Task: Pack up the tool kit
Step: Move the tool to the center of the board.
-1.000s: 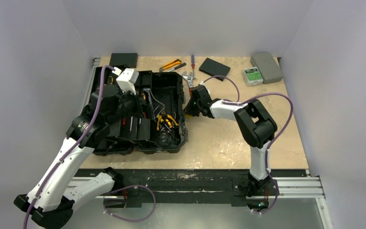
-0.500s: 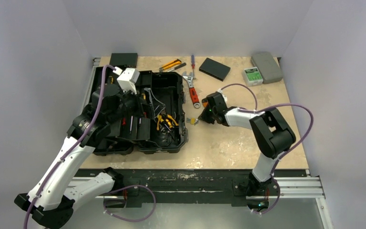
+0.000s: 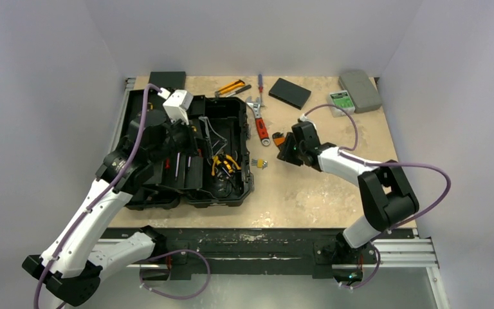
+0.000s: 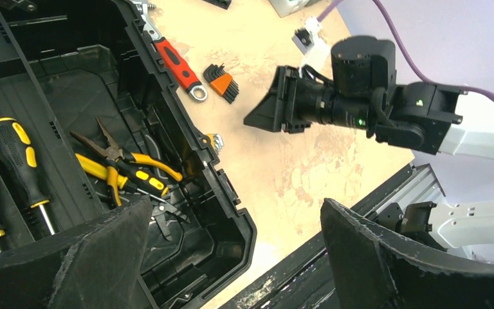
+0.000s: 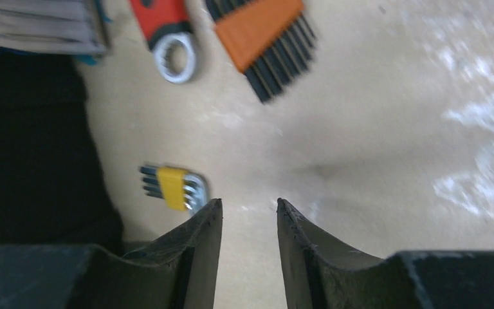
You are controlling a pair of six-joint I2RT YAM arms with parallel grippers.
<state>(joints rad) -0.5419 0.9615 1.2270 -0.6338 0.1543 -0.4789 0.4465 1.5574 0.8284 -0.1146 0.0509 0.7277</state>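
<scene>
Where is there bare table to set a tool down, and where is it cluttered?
Bare: the near strip between the toolbox, the yellow hex-key set and the right arm; also right of that arm, nearer than the grey case. Crowded: the far edge around the red wrench and flat black box.

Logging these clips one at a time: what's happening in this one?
Two arms are packing an open toolbox. The left gripper hovers wide open over it, empty; pliers and screwdrivers lie inside. The right gripper, jaws slightly apart and empty, hangs above the table beside a yellow hex key set. An orange hex key set and red wrench lie nearby.
</scene>
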